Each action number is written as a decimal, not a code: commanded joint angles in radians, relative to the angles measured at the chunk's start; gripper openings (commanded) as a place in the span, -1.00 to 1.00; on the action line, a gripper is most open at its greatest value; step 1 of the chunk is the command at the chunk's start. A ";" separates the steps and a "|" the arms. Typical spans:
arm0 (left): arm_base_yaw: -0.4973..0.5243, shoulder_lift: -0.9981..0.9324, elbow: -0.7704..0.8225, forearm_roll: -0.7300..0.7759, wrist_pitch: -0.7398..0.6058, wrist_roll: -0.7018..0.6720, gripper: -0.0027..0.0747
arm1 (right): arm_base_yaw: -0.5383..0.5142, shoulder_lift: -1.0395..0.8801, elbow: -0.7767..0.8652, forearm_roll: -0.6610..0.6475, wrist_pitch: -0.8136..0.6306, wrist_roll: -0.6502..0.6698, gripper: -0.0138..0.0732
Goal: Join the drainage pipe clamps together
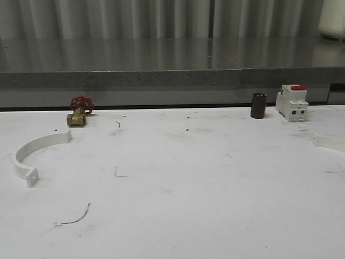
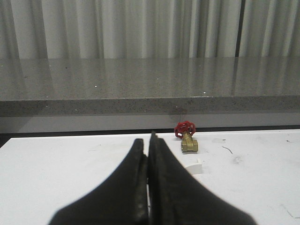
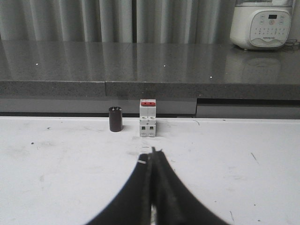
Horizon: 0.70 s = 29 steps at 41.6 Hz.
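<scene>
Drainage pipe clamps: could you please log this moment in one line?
clamps apart, ungrasped | left pincer shut | right pincer shut

Left gripper [image 2: 149, 154]: lower centre of frame, dark fingers pressed together.
Brass valve [image 2: 187, 140]: right of centre, red wheel, on white table [image 2: 56, 164].
White tab [image 2: 193, 166]: just beside the fingers.

Clamp [image 1: 33, 155] far left; other clamp [image 1: 330, 142] far right.
</scene>
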State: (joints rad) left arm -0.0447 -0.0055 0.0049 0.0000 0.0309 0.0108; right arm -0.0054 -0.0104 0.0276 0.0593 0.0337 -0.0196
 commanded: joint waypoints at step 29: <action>-0.002 0.313 -0.729 -0.013 0.393 -0.011 -0.98 | -0.007 0.250 -0.624 0.061 0.302 -0.004 -0.95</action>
State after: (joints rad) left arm -0.0447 0.2385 -0.6524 -0.0069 0.4287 0.0108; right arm -0.0054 0.1730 -0.5342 0.1252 0.3739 -0.0196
